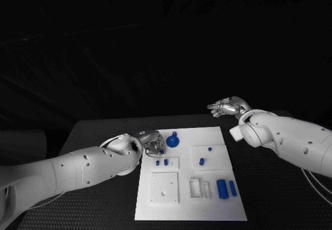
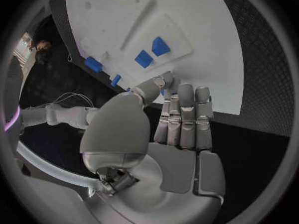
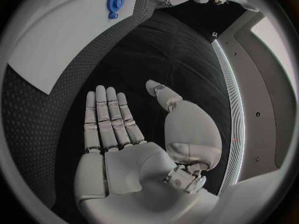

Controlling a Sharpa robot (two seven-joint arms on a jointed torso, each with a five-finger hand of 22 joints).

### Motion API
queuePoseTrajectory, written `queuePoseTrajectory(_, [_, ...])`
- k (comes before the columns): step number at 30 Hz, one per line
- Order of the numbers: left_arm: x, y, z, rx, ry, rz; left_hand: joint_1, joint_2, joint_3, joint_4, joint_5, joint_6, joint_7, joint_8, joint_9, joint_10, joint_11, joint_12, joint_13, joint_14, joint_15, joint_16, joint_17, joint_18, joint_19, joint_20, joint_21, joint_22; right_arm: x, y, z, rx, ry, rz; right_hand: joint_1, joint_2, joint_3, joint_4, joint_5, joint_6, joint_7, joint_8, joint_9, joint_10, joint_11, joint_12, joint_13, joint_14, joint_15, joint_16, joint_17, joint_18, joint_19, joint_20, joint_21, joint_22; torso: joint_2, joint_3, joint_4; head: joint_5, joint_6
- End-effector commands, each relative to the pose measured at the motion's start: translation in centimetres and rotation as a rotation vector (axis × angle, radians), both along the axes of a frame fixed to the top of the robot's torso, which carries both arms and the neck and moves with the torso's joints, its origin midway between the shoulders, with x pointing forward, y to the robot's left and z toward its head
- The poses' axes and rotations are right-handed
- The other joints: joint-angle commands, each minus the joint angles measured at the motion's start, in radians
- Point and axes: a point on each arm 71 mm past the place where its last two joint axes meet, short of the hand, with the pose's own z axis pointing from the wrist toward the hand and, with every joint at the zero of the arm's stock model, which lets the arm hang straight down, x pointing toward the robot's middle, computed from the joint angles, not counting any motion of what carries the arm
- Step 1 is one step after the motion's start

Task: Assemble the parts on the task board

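Where board (image 1: 207,201) lies on counter (image 1: 277,201), we log: left hand (image 1: 151,144) over its edge, fingers closed, holding a small blue part; right hand (image 1: 227,107) spread, empty.

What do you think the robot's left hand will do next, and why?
Probably let go of a small blue part. The left hand sits at the left edge of the task board, and in the left wrist view its thumb and fingertip pinch a small blue part beside the plate. The right hand is open, off the board.
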Motion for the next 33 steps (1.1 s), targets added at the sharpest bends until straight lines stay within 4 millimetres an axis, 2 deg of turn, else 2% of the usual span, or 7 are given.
queuePoseTrajectory(1, [-0.1, -0.3, -0.1, 0.003, 0.000, -0.009, -0.011, 0.000, 0.001, 0.006, -0.005, 0.006, 0.003, 0.000, 0.000, -0.007, 0.001, -0.004, -0.001, 0.005, 0.001, -0.003, -0.001, 0.016, 0.008, -0.040, 0.000, 0.015, 0.0, 0.1, 0.0, 0.002, 0.001, 0.015, -0.006, 0.004, -0.006, -0.002, 0.005, -0.004, 0.007, 0.001, -0.001, -0.004, -0.001, 0.005, -0.001, -0.007, 0.000, 0.000, -0.001, 0.007, -0.004, 0.003, -0.005, 0.002, 0.000, -0.0004, 0.0003, -0.001, -0.001])
queuePoseTrajectory(33, [-0.3, -1.5, -1.1, 0.073, 0.081, -0.044, -0.005, 0.001, 0.004, 0.003, -0.006, 0.001, 0.005, -0.004, -0.002, -0.010, 0.003, -0.011, -0.002, 0.002, 0.003, -0.005, -0.002, 0.015, 0.005, -0.040, -0.002, 0.016, 0.0, 0.2, 0.0, 0.002, 0.001, 0.016, -0.006, 0.005, -0.006, -0.002, 0.005, -0.004, 0.007, 0.002, -0.002, -0.004, -0.002, 0.007, -0.002, -0.007, 0.000, 0.000, -0.002, 0.007, -0.004, 0.004, -0.006, 0.002, 0.000, -0.0001, 0.0004, -0.004, -0.002])
